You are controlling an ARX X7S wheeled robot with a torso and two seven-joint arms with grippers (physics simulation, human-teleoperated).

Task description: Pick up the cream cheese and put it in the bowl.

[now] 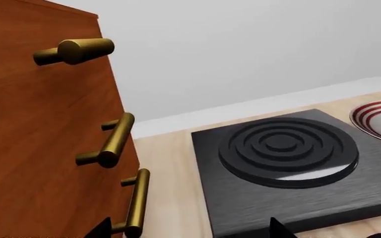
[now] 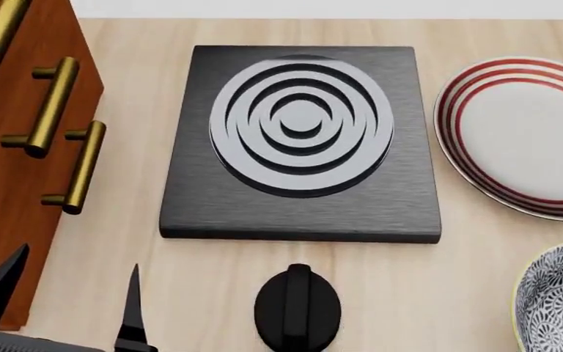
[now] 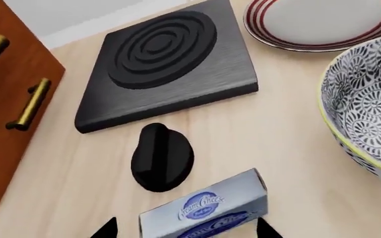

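The cream cheese point(image 3: 204, 208), a small blue and silver-grey box with white script, lies on the wooden counter, tilted across the right wrist view. My right gripper point(image 3: 185, 230) is open and straddles it, with a gap showing at each dark fingertip. The bowl point(image 3: 366, 104), deep and white with a dark floral pattern and a yellow-green rim, stands close beside the box and also shows in the head view's lower right corner point(image 2: 560, 301). My left gripper point(image 2: 67, 301) stands open and empty beside the cabinet. Neither the box nor my right gripper appears in the head view.
A black stove plate with raised rings point(image 2: 301, 139) sits mid-counter, its black knob point(image 2: 298, 312) in front. A red-ringed white plate point(image 2: 526, 132) lies to its right. A brown cabinet with brass handles point(image 2: 17, 147) stands at the left. A white wall edges the far counter.
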